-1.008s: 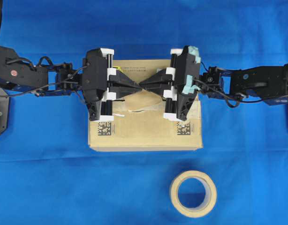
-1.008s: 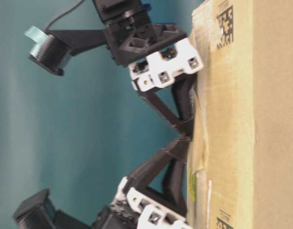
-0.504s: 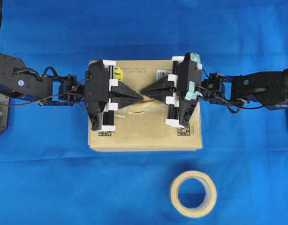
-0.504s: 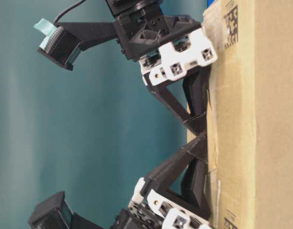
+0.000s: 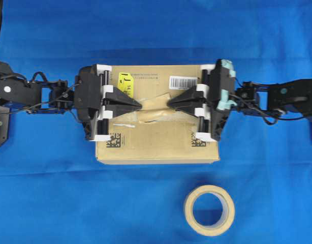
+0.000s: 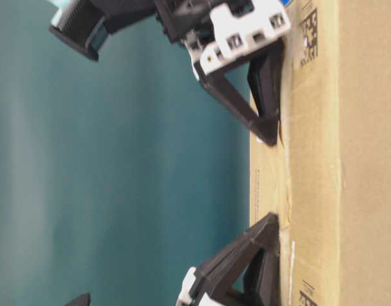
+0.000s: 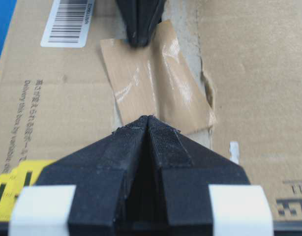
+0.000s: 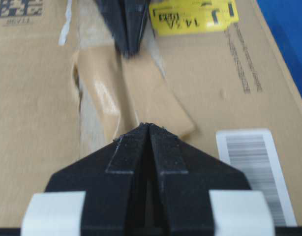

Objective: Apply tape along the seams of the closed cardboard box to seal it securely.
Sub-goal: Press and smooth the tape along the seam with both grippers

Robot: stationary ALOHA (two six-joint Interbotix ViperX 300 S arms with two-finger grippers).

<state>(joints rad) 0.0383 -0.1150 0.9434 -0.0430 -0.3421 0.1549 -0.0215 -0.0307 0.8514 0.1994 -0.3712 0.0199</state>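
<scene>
The cardboard box [image 5: 156, 145] lies on the blue cloth. A glossy tan strip of tape [image 5: 153, 103] lies slightly askew on its top, over the pale old band and beside the dark seam [image 7: 206, 86]. My left gripper [image 5: 139, 105] is shut, with its tip at the strip's left end. My right gripper [image 5: 168, 103] is shut too, at the strip's right end. In the left wrist view the tape [image 7: 151, 78] runs from my left gripper [image 7: 148, 118] to the other tip. The right wrist view shows the tape [image 8: 126, 93] ahead of my right gripper [image 8: 149, 125]. Neither gripper holds anything.
A beige tape roll [image 5: 209, 210] lies flat on the cloth in front of the box. On the box top are a yellow sticker [image 5: 125, 84] and a white barcode label [image 5: 184, 81]. The table-level view shows both tips against the box [image 6: 323, 159].
Both shut grippers have slid apart from the middle of the strip, the left one leftward and the right one rightward. The tape now lies flatter on the box.
</scene>
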